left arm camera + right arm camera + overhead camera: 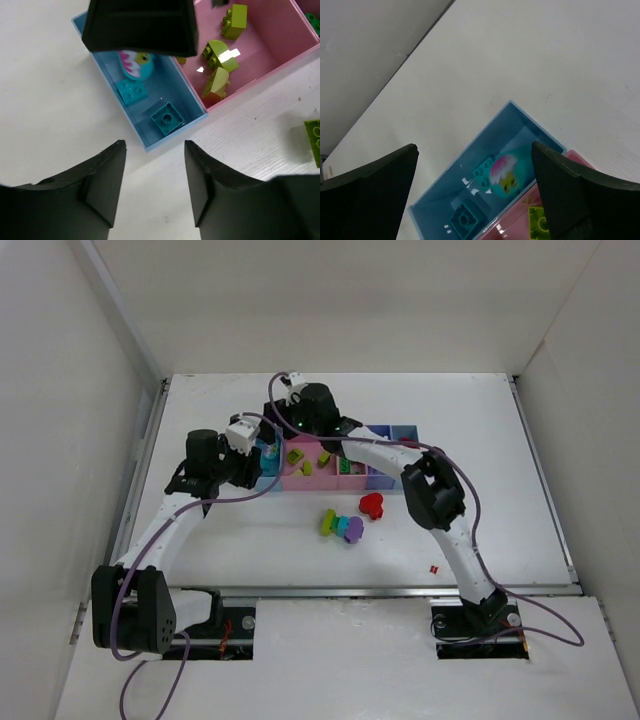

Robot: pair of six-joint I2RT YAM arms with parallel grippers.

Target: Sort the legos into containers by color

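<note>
Looking from above, the joined row of pastel plastic bins [298,482] holds lime bricks [295,455]; small lime, cyan, purple and red plastic bricks [345,525] lie unsorted on the white table [500,490]. Left wrist: left gripper [154,150] spread, empty, above binned cyan bricks [167,117]. Right wrist: right gripper [474,150] gaping, empty, over that bin.

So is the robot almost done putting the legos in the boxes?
Not quite. Done: cyan bricks lie in the light blue bin and lime bricks in the wide pink bin. In hand: nothing; the left gripper and right gripper are open and empty near the bins. Left, loose on the table: a lime lego, cyan lego, purple lego and red lego.
</note>
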